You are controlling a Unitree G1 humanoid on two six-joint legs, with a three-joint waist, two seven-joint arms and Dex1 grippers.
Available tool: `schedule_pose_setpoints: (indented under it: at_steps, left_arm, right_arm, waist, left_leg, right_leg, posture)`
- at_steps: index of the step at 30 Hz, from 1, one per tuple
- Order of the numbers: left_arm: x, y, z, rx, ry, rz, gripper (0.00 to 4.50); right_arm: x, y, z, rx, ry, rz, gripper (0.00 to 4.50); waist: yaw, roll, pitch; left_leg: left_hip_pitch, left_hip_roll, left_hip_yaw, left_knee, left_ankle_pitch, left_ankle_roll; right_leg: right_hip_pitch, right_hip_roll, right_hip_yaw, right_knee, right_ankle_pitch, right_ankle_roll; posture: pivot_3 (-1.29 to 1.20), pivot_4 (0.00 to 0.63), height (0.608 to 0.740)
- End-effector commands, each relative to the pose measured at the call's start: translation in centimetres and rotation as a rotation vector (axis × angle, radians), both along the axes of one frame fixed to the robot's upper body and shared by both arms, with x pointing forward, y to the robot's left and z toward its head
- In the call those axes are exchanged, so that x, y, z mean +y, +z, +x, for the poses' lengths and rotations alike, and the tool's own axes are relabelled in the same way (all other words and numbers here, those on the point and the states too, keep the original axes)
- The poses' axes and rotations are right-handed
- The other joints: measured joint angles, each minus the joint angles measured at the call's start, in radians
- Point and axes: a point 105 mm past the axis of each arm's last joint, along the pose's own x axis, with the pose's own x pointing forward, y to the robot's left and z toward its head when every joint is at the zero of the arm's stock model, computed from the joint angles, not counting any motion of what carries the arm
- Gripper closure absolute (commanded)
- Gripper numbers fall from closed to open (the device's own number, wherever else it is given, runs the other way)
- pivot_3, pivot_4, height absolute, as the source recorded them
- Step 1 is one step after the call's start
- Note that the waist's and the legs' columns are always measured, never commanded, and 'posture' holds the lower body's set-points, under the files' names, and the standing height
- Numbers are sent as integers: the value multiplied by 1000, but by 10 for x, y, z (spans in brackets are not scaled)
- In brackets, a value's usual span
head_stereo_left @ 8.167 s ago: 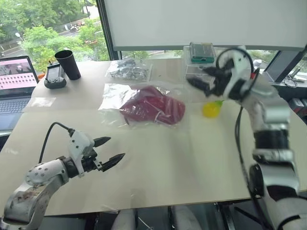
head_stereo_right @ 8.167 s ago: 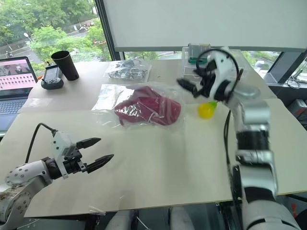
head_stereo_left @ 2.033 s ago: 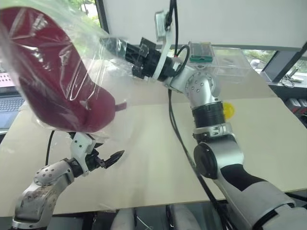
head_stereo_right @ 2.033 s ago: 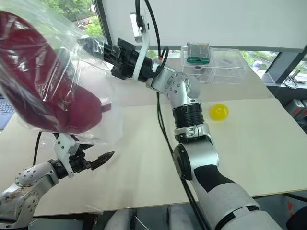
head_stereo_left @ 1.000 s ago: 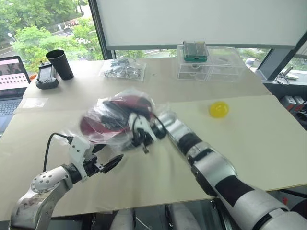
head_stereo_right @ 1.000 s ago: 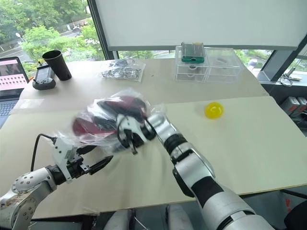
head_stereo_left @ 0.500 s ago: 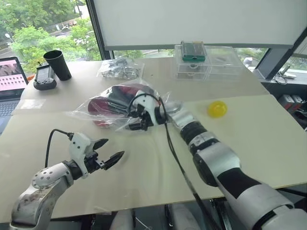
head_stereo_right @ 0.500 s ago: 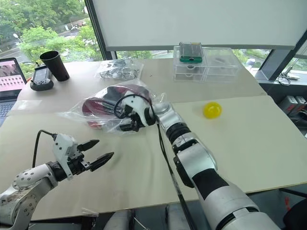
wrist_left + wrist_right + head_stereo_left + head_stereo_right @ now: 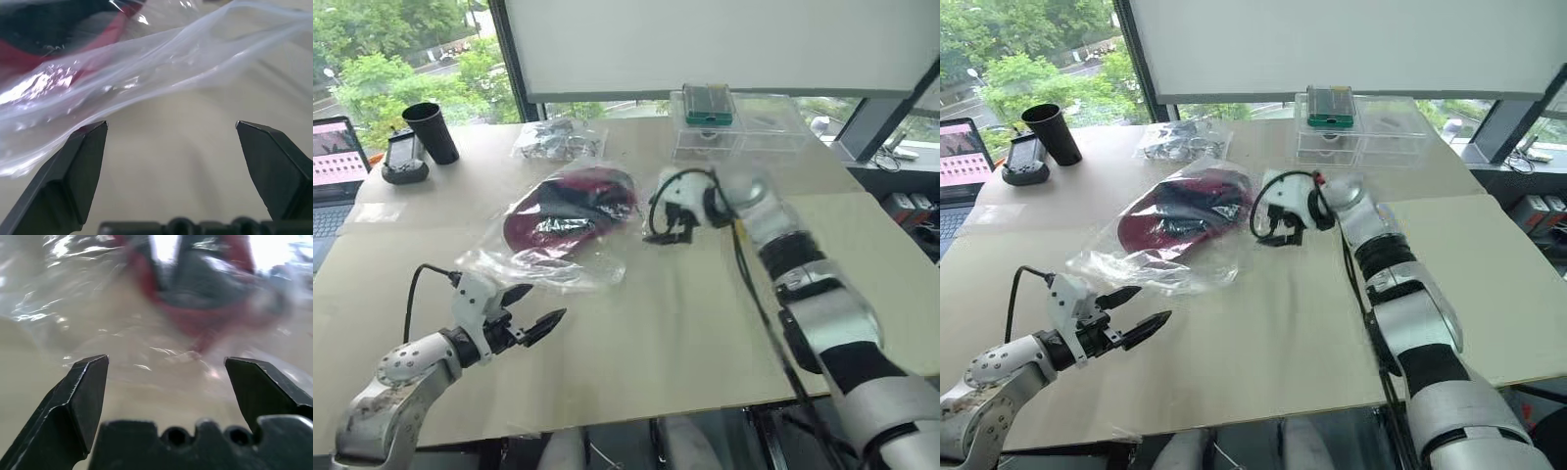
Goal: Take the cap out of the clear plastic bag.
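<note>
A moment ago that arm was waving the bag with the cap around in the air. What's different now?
The right gripper has let go of the clear plastic bag and pulled away open, to the bag's right. The bag now lies on the table with the cap still inside. The left gripper has stayed open near the bag's front edge, and the black cup and clear boxes are unmoved.
</note>
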Motion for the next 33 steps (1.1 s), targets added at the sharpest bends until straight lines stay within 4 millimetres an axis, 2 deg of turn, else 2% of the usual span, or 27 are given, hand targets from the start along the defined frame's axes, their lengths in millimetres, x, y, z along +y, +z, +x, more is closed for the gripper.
schedule_pose_setpoints:
  at_steps: [1,4,8,10,13,15,18,23,28,32,33]
  left_arm:
    - [23,17,-7,-47,90,-14,0]
    - [49,14,-15,-39,196,10,0]
    - [64,13,-21,-37,267,9,0]
    - [73,12,-24,-34,304,-5,0]
    - [87,5,-31,-15,348,20,0]
    - [91,4,-34,-11,356,25,0]
    - [90,4,-34,-13,351,25,0]
    - [89,3,-34,-12,352,23,0]
    - [75,3,-32,-13,312,3,0]
    - [67,9,-28,-36,293,-14,0]
    - [63,12,-25,-41,288,-38,0]
  right_arm:
    - [43,72,-46,-7,143,326,17]
    - [69,72,-72,74,165,384,17]
    - [103,62,-102,190,231,413,17]
    - [118,56,-111,226,243,412,17]
    - [145,30,-118,237,253,324,17]
    - [158,11,-116,230,224,257,17]
    - [163,1,-115,234,205,226,17]
    - [164,-25,-109,177,148,127,17]
    - [150,-38,-91,-10,55,21,17]
    - [140,-45,-82,-54,3,3,17]
    - [138,-45,-80,-56,-12,13,260]
  waist:
    - [-8,0,0]
    - [-13,0,0]
    - [10,0,0]
    - [14,0,0]
    - [17,-1,-1]
    - [13,-2,-2]
    - [15,-2,-2]
    - [17,-4,-3]
    - [15,-5,-3]
    - [15,-5,-4]
    - [15,-5,-4]
  left_leg:
    - [0,1,0,0,0,0]
    - [0,7,-1,0,-1,1]
    - [2,8,-2,1,-1,1]
    - [1,8,-2,3,-1,0]
    - [1,8,-1,3,-1,0]
    - [1,8,-1,2,-1,0]
    - [1,8,-1,2,-1,0]
    - [0,8,-1,2,-1,0]
    - [0,8,-1,1,-1,0]
    - [0,8,-1,2,-1,0]
    - [0,8,-1,1,-1,0]
  right_leg:
    - [0,1,0,0,0,0]
    - [-1,7,-1,1,0,-1]
    - [2,7,-4,0,-2,-1]
    - [2,7,-4,-1,-4,1]
    - [2,7,-4,-1,-4,1]
    - [1,7,-4,-1,-5,0]
    - [1,7,-4,-1,-4,-2]
    - [1,7,-5,-1,-3,-3]
    - [0,7,-5,-1,-4,-3]
    - [1,7,-5,-1,-4,-3]
    - [0,7,-5,-1,-4,-3]
  posture:
    - [0,150,740]
    - [0,150,740]
    - [0,150,740]
    - [0,150,740]
    - [0,150,740]
    - [0,150,740]
    - [0,150,740]
    - [0,150,740]
    - [0,150,740]
    - [0,150,740]
    - [0,150,740]
